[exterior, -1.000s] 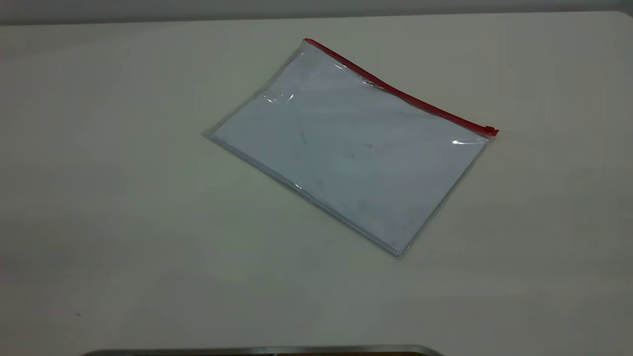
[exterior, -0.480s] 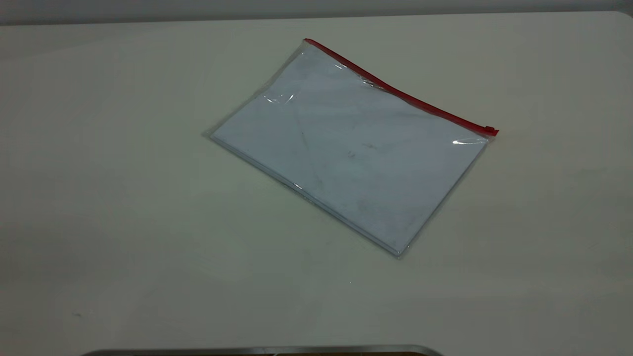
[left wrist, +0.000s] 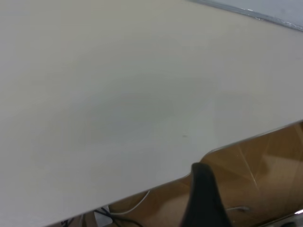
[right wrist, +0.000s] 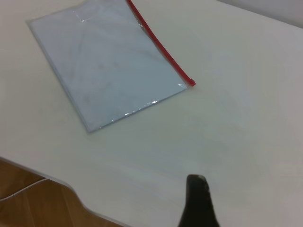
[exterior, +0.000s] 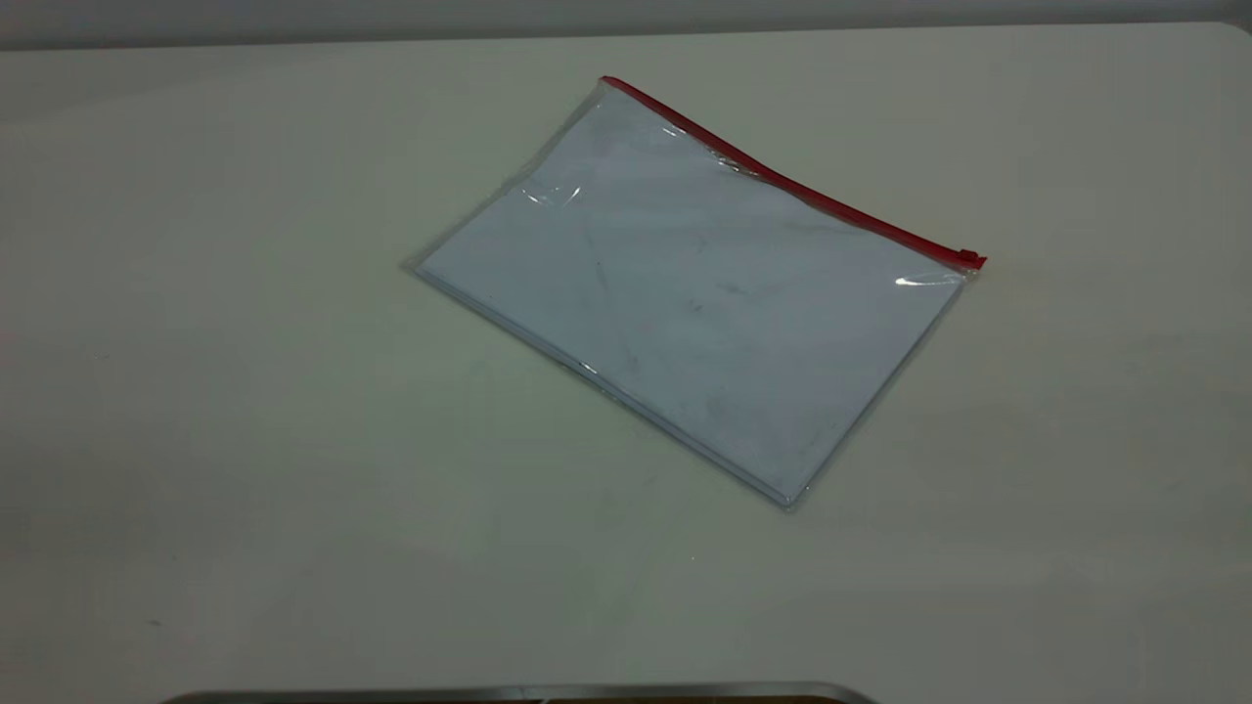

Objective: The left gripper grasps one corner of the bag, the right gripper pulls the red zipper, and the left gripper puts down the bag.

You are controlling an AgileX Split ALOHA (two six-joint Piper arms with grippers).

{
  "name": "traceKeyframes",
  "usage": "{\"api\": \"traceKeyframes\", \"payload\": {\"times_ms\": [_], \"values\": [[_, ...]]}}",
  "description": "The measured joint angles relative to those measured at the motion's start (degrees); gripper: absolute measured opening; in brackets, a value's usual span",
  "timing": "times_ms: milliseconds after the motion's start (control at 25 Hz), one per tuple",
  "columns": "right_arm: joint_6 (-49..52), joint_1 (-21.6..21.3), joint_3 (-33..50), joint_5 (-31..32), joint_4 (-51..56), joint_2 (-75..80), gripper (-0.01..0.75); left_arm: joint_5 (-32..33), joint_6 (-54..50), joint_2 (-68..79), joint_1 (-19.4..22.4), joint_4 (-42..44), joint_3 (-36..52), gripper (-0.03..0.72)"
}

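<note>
Pale table (exterior: pixel 245 440) fills my exterior view, with neither arm in it. Over the last second nothing has shifted. The bag (exterior: pixel 685 293) lies flat in the same place, angled, nearer the far edge than the near one. Its red zipper (exterior: pixel 782 181) runs along the side facing the far right corner, and the slider (exterior: pixel 968 258) sits at the end toward the right edge.

The left gripper (left wrist: pixel 203 198) hangs by a table edge, well apart from the bag. The right gripper (right wrist: pixel 199 203) hangs above the table, also well clear. I cannot tell whether either pincer is apart or together.

In my judgement this stillness fits both a bag awaiting its corner grasp and one already zipped and put down.
</note>
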Motion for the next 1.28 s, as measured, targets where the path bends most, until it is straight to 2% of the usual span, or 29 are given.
{"api": "traceKeyframes", "payload": {"times_ms": [120,320,440,1280], "values": [[0.0,0.0,0.0,0.0,0.0,0.0,0.585,0.0,0.0,-0.9,2.5,-0.1,0.0,0.586],[0.0,0.0,0.0,0.0,0.0,0.0,0.585,0.0,0.0,-4.3,14.1,-0.6,0.0,0.586],[0.0,0.0,0.0,0.0,0.0,0.0,0.585,0.0,0.0,-6.5,16.9,-0.7,0.0,0.586],[0.0,-0.4,0.0,-0.1,0.0,0.0,0.585,0.0,0.0,-7.2,17.5,-0.7,0.0,0.586]]}}
